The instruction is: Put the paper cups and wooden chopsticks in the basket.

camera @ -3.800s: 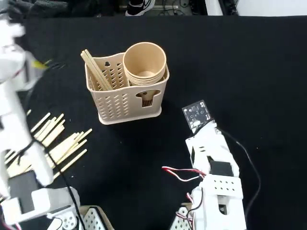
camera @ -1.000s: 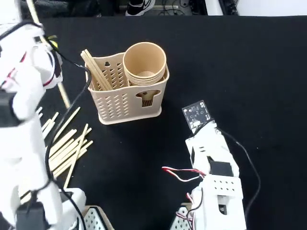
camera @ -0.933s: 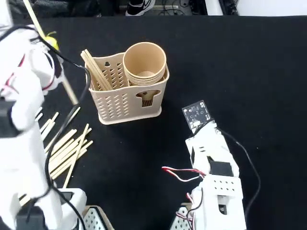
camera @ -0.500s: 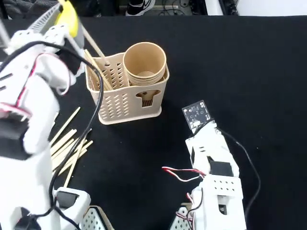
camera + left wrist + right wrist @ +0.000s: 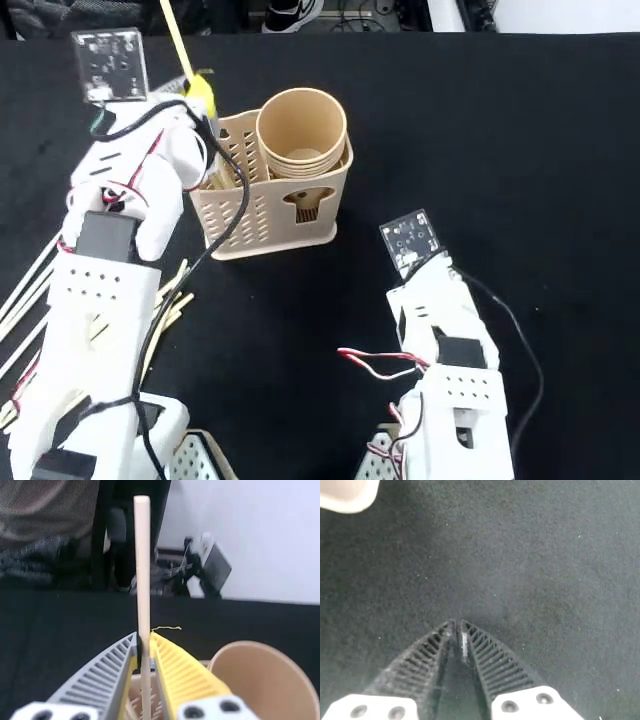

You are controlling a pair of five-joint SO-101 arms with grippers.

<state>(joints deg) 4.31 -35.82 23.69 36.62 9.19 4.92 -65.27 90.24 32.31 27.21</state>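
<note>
Two arms stand at the black bench point(image 5: 520, 150); check each against the points below.

1. Left claw point(image 5: 197, 88): it pinches one wooden chopstick point(image 5: 176, 35). In the left wrist view, the grey and yellow fingers point(image 5: 170, 667) of this claw point(image 5: 142, 641) press on the chopstick point(image 5: 142, 565) from both sides. The stick runs in line with the claw and projects well beyond the fingertips. Its lower end is hidden between the fingers, so you cannot tell whether it reaches into the basket.

2. Position of the left claw: it hangs over the left end of the basket point(image 5: 262, 205), at the compartment beside the cups. The left arm crosses part of that end of the basket in the high view.

3. Paper cups point(image 5: 300, 125): they sit nested in one stack, upright, in the basket's right compartment. The rim of the top cup point(image 5: 262, 680) appears just beside the yellow finger in the left wrist view.

4. Loose chopsticks point(image 5: 24, 288): they lie flat on the bench to the left of the basket, partly under the left arm. A few ends point(image 5: 172, 298) show near the basket's front left corner.

5. Right claw point(image 5: 456, 626): its fingers are pressed together with nothing between them. It points at bare bench cloth. A corner of the basket point(image 5: 345, 492) lies well apart from it. The right arm point(image 5: 445, 340) lies to the front right of the basket.
</note>
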